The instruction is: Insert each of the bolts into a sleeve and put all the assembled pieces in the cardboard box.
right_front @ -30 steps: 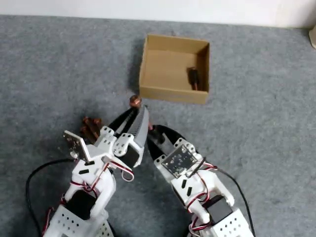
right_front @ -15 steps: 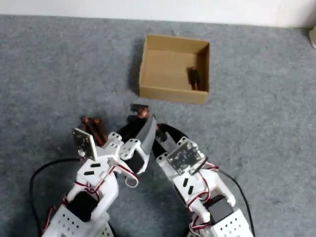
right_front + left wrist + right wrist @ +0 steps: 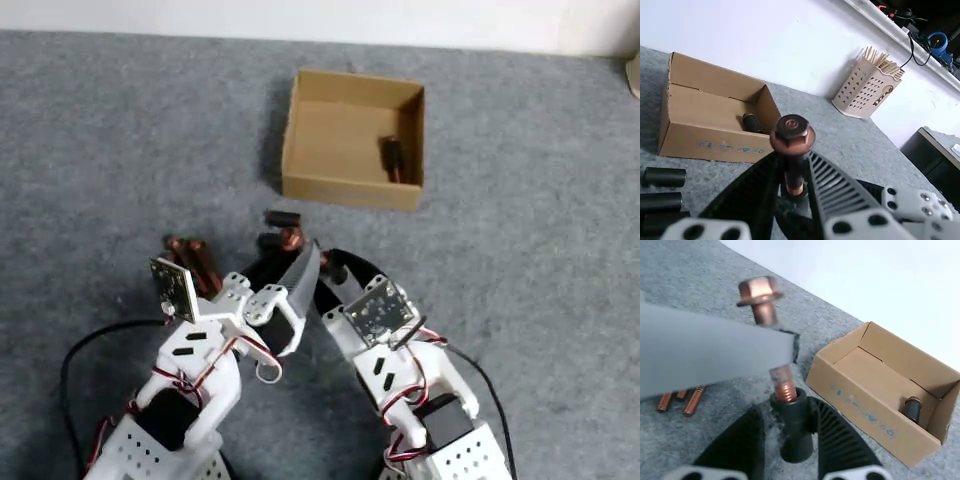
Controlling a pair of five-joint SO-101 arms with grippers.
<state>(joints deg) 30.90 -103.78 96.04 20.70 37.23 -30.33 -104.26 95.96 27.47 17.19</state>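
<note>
My left gripper is shut on a copper bolt, held head up. Its threaded tip rests in the mouth of a black sleeve, and my right gripper is shut on that sleeve. In the high view both grippers meet at the bolt, just in front of the cardboard box. One assembled piece lies inside the box. Loose black sleeves lie in front of the box, and spare copper bolts lie beside my left gripper.
The table is covered with grey carpet. A perforated holder of wooden sticks stands by the white wall behind the box. More loose sleeves lie on the carpet near the box.
My left gripper drew back toward the arm bases, away from the box. The bolt came down with it and its tip now sits in the sleeve's mouth. The loose sleeves came into view.
</note>
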